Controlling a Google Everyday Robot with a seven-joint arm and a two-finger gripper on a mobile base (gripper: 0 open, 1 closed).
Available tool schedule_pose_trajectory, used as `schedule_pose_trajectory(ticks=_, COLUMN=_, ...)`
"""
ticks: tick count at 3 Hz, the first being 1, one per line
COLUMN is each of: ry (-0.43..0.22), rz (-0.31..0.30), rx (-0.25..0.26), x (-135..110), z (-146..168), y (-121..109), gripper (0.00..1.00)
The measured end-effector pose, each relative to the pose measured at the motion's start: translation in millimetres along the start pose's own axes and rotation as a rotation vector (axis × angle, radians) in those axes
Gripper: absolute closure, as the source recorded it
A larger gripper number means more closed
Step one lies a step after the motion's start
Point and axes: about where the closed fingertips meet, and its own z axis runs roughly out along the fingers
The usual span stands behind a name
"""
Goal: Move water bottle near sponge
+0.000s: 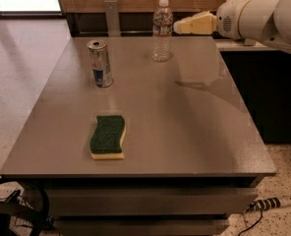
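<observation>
Reach step: gripper [181, 26] hovers just right of bottle [162, 31] at the far edge of the bench [185, 127]; grip state can't be told. Sponge [107, 135] lies near the front-left corner. Next, the gripper likely needs to close on the bottle.

**Gripper level with the bottle's upper half at the table's far side**

The gripper [177, 27] hangs above the far part of the grey table [194, 132], at the end of a white arm [263, 16] that enters from the picture's right. The water bottle [162, 31] stands upright just ahead of the jaws; whether they touch it cannot be told. The silver and blue can [101, 63] stands beyond the bottle, farther from the jaws. The sponge [107, 135] lies flat, green side up, well apart from the jaws, near the table's front edge.
</observation>
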Motion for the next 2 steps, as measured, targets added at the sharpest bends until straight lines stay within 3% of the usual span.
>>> schedule_pose_trajectory(ticks=1, ry=-0.097, rz=0.032, rx=-0.033, x=0.3, z=44.2, y=-15.8, gripper=0.00)
schedule_pose_trajectory(ticks=2, ry=-0.150, rz=0.051, rx=-0.066, x=4.5, z=76.6, y=-24.4, gripper=0.00)
